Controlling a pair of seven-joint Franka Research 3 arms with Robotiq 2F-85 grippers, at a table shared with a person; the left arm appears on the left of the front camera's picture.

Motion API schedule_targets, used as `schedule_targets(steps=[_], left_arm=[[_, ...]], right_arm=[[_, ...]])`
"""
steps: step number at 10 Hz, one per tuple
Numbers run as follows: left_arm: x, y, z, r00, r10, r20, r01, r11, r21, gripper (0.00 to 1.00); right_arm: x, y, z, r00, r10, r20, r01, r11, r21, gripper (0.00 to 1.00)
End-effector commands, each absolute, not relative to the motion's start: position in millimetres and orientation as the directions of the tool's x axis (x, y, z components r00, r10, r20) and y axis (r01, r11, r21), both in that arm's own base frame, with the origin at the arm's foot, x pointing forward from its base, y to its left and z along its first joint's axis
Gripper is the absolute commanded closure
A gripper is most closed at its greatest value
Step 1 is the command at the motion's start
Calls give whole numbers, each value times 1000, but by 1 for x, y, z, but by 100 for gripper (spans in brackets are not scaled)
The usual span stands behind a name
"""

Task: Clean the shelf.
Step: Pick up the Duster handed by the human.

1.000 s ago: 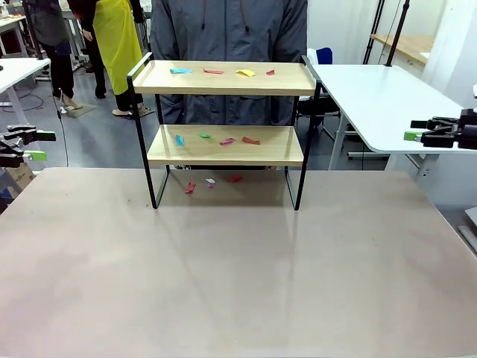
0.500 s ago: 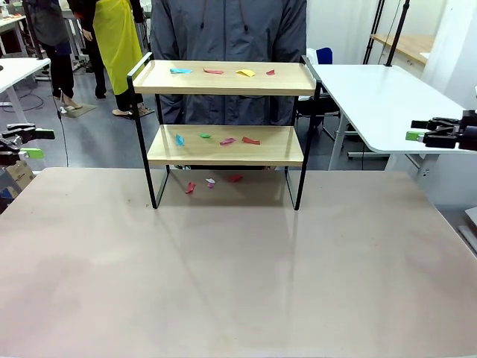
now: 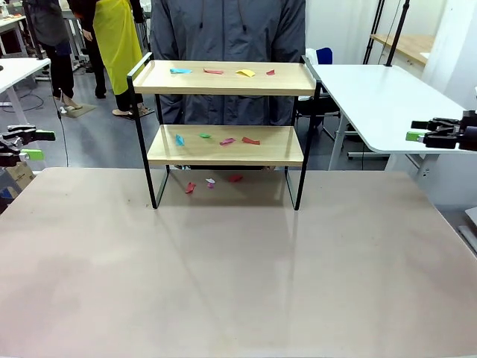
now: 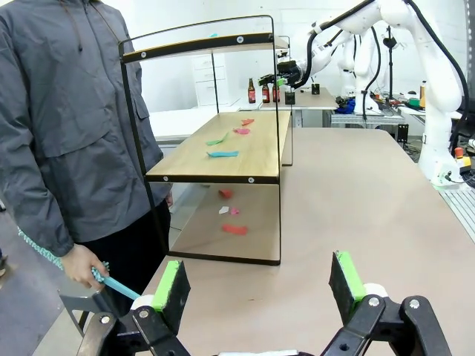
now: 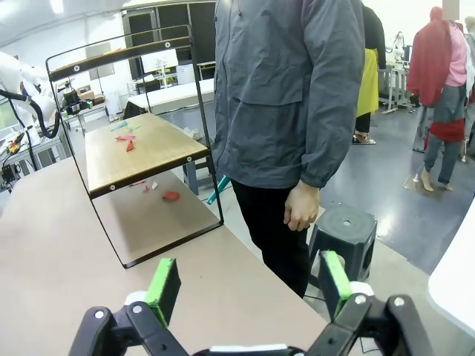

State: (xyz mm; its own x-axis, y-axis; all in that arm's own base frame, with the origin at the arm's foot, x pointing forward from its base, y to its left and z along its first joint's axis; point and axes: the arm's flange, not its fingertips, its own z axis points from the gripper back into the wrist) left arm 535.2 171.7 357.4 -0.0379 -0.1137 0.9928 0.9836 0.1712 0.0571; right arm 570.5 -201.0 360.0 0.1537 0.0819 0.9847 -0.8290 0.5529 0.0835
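Note:
The shelf (image 3: pixel 223 88) stands at the table's far middle, with two light wooden boards in a thin black frame. Coloured paper scraps lie on its top board (image 3: pixel 245 72), on its lower board (image 3: pixel 227 141) and on the table beneath it (image 3: pixel 235 178). My left gripper (image 3: pixel 36 145) hovers open off the table's left edge, far from the shelf. My right gripper (image 3: pixel 415 130) hovers open off the right edge. Its own wrist view shows the left gripper (image 4: pixel 260 285) open and empty, facing the shelf (image 4: pixel 223 152) end-on. The right gripper (image 5: pixel 249 285) is likewise open toward the shelf (image 5: pixel 141 148).
A person in a grey jacket (image 3: pixel 227 30) stands right behind the shelf, one hand holding a thin teal tool (image 4: pixel 111 282). A dark stool (image 5: pixel 341 226) stands beside the person. A white table (image 3: pixel 380 93) sits at the right. The brown table (image 3: pixel 238 261) spreads wide in front of the shelf.
Both grippers have shifted only slightly at the table's sides. The shelf and the scraps have not moved.

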Motion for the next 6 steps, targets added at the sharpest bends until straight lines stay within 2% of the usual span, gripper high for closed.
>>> schedule_targets(steps=[1, 6], left_arm=[[536, 170, 359, -41, -116, 992, 983, 172, 61, 0], [536, 170, 359, -41, -116, 992, 983, 172, 61, 0]], right_arm=[[571, -200, 361, 154, 84, 985, -826, 558, 81, 0], [571, -200, 361, 154, 84, 985, -826, 558, 81, 0]])
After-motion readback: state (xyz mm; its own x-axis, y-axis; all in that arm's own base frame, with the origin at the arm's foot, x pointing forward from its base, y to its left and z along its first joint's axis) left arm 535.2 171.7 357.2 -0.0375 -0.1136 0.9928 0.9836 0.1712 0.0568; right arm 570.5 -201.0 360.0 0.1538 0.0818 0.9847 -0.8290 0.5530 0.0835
